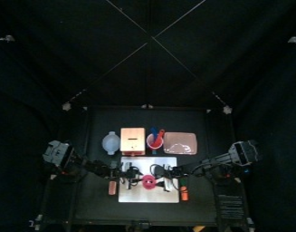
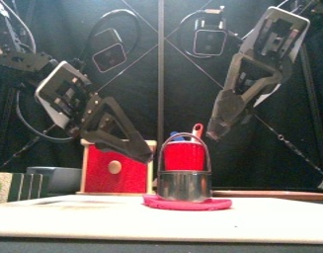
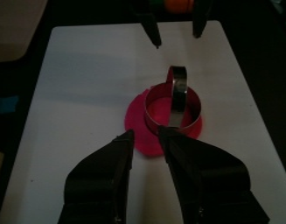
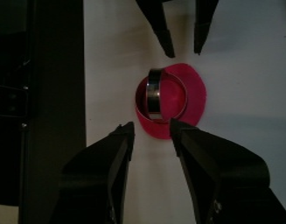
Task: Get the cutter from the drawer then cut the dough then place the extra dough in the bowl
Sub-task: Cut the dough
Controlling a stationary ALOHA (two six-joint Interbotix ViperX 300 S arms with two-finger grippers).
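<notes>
Closest to the front edge lies the white cutting board (image 2: 71, 211), flat and smooth, and at its middle rests the pink dough (image 2: 188, 204), a thin soft disc with an uneven rim. The cutter (image 2: 185, 185) stands upright on the dough, a shiny round metal band that covers most of the disc, so only a narrow pink margin shows around its base. Both black arms slope down toward it, one from each side, elbows high and wrists bent inward. The left gripper (image 3: 146, 138) hangs just left of the dough, its dark, blunt fingers a little apart and holding nothing. The right gripper (image 4: 152, 131) hangs just right of it, fingers spread wider and likewise empty; neither touches the cutter. Farther back, beyond the board, stands the pale wooden box (image 2: 111, 166) with its flat red drawer front. A red cup (image 2: 185, 156) rises directly behind the cutter. From above, a blue-grey bowl (image 1: 110, 141) sits at the far left beside the box, and a flat pink tray (image 1: 180, 142) lies at the far right.
</notes>
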